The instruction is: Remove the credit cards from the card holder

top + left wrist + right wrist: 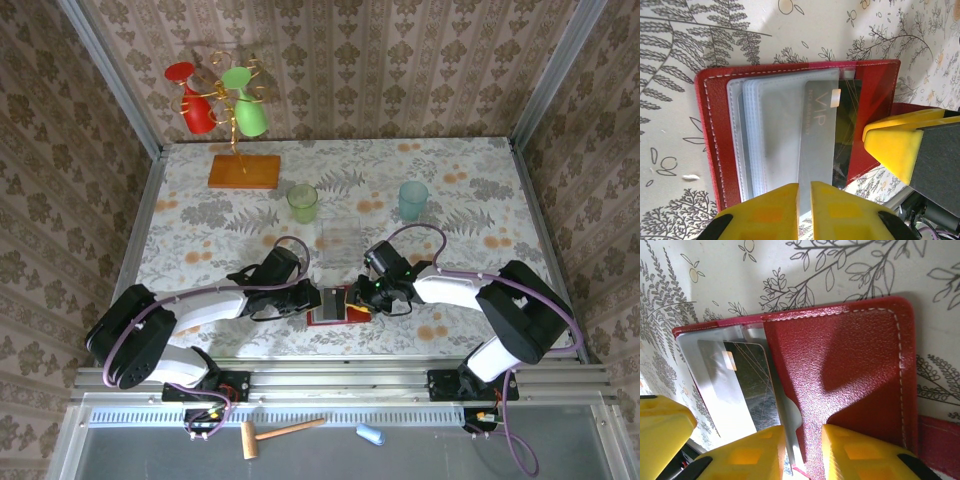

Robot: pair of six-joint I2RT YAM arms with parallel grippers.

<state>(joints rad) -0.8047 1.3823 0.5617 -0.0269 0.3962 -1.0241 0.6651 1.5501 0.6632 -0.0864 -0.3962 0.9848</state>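
1. The red card holder (335,321) lies open on the bench (460,250) near its front edge, toward 6 o'clock from the green cup (302,203), with a hand on either side
2. The left hand (805,192), at the holder's 9 o'clock in the top view, has its fingers pressed almost together, held just over the edge of a clear sleeve (815,150)
3. A dark VIP card (842,130) sits inside that sleeve, and in the left wrist view more grey sleeves (765,135) fan out toward 9 o'clock
4. The right hand (803,437), at the holder's 3 o'clock, is part open over the holder by the dark card's edge, not yet closed on anything
5. Progress, as I judge it: barely begun. The holder is open but not held, the dark card is not yet out, and any other cards are also left to draw
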